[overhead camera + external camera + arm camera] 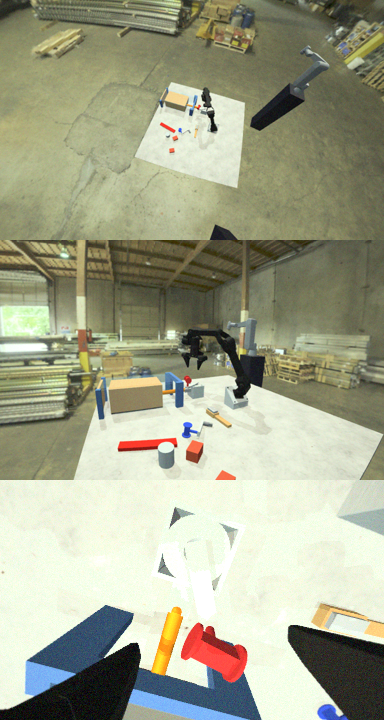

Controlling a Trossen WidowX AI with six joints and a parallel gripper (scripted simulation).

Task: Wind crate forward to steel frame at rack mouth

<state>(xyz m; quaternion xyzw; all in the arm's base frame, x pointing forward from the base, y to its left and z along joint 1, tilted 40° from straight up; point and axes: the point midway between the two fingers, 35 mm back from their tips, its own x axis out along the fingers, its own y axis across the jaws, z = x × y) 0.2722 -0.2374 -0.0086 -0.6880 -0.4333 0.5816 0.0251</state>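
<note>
The tan crate (176, 101) (135, 396) sits flat in the cubby, its front short of the blue frame (190, 112) (179, 394) (240, 692). The orange strap (189, 105) (169, 391) (172, 625) runs through the frame toward the grey winch (203, 112) (198, 392). A crank handle lies across the winch top; its red knob (198, 106) (187, 379) (215, 652) stands on the frame side. The key is hidden, so its seating cannot be told. My gripper (193, 368) (212, 641) is open and empty, above the winch and knob, clear of both.
A blue-knobbed crank (180, 129) (186, 430) (327, 711), a wooden-handled tool (195, 132) (222, 420) (320, 615), a red bar (167, 127) (141, 445), a grey cylinder (167, 135) (166, 455) and red blocks (175, 138) (194, 451) lie on the bench.
</note>
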